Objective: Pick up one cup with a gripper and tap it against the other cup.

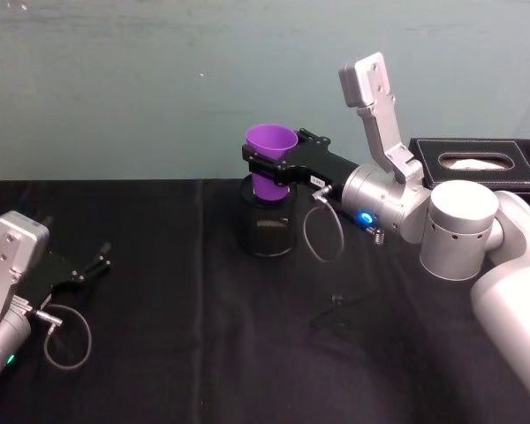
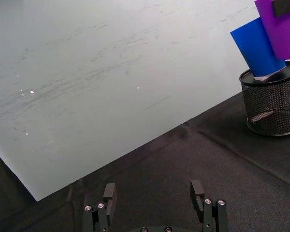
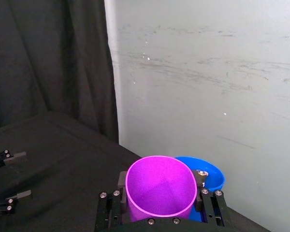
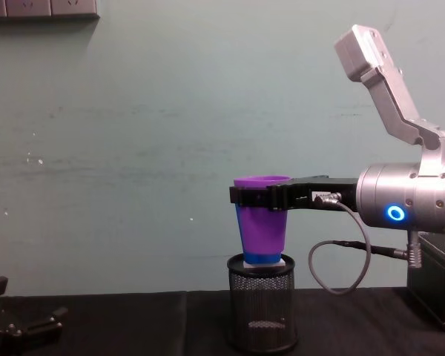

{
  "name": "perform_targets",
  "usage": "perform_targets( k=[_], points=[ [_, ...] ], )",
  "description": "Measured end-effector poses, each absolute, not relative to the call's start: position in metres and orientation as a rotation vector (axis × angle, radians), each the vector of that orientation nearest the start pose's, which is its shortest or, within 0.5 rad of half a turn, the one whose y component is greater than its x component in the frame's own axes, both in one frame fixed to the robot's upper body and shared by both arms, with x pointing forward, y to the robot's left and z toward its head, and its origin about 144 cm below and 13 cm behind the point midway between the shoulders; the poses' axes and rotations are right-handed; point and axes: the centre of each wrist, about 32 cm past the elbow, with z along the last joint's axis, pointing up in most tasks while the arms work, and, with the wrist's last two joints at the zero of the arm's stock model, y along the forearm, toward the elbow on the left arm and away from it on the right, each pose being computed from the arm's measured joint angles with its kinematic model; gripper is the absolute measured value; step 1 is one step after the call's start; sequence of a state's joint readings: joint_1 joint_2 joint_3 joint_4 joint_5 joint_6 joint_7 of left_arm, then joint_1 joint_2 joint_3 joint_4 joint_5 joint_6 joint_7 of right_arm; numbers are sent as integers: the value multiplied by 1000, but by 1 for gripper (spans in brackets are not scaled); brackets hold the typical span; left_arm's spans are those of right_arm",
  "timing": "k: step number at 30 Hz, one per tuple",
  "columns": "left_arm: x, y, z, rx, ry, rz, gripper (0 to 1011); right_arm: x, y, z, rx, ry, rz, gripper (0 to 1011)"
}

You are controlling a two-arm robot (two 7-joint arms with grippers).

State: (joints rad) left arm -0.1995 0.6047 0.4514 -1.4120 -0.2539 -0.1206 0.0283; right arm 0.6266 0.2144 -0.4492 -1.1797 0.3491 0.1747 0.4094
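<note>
Purple cup (image 1: 270, 150) in right pincer (image 1: 267, 165) above mesh holder (image 1: 266, 225)

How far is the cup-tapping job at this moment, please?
Done: the right gripper is shut on the purple cup and holds it up. In hand: the purple cup is right beside the blue cup, which stands on the mesh holder; contact is not clear. Left: finishing the tap. The left gripper is open above the table.

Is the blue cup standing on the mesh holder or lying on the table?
On the holder. The blue cup sits with its base on top of the mesh holder, leaning, beside the purple cup gripped by the right pincer.
</note>
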Motion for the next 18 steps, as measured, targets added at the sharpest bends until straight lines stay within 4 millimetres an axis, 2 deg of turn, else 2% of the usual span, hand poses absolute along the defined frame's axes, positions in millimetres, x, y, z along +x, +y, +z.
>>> perform_targets(
  k=[11, 18],
  points=[
    [489, 310, 1140, 304, -285, 1248, 1000, 606, -188, 1245, -91, -21, -848, 747],
    [489, 310, 1140, 305, -285, 1248, 1000, 587, -190, 1249, -74, -41, -825, 747]
  ],
)
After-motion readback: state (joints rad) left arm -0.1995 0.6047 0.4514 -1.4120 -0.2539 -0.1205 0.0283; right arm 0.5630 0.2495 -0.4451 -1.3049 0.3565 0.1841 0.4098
